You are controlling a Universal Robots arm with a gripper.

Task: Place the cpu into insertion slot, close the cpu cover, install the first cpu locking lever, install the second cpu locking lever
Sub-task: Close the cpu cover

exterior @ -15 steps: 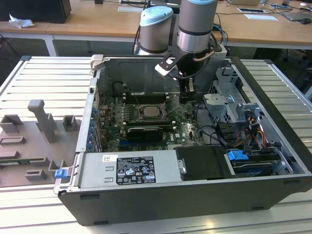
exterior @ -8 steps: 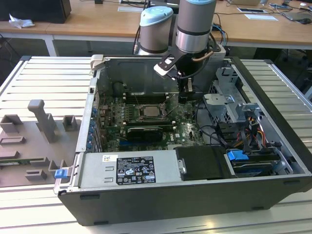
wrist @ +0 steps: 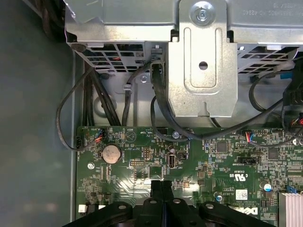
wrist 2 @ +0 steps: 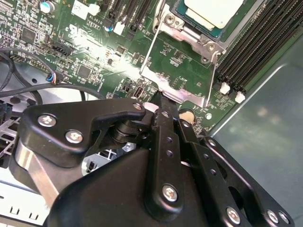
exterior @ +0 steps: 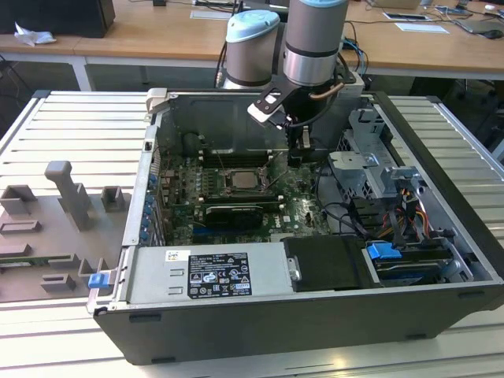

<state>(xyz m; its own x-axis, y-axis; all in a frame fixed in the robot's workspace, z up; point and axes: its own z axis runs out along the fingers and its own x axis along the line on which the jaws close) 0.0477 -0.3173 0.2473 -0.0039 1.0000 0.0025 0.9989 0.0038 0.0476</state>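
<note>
The cpu (wrist 2: 215,12) has a pale, satin-smooth metal top. The cpu cover (wrist 2: 158,80) is thin bare metal, bright and mirror-like. The gripper (wrist 2: 159,98) is matt black, set with shiny steel screws. The motherboard (wrist: 137,163) is green under a glossy lacquer. The drive cage (wrist: 203,85) is dull silvery sheet metal. At the exterior view's left, the tabletop (exterior: 47,126) is ribbed pale metal. The computer case (exterior: 315,331) is matt dark grey.

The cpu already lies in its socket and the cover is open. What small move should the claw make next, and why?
Probably push the free edge of the cpu cover over toward the cpu: the shut claw is at that edge, the cover is open, and the chip lies in its socket.
</note>
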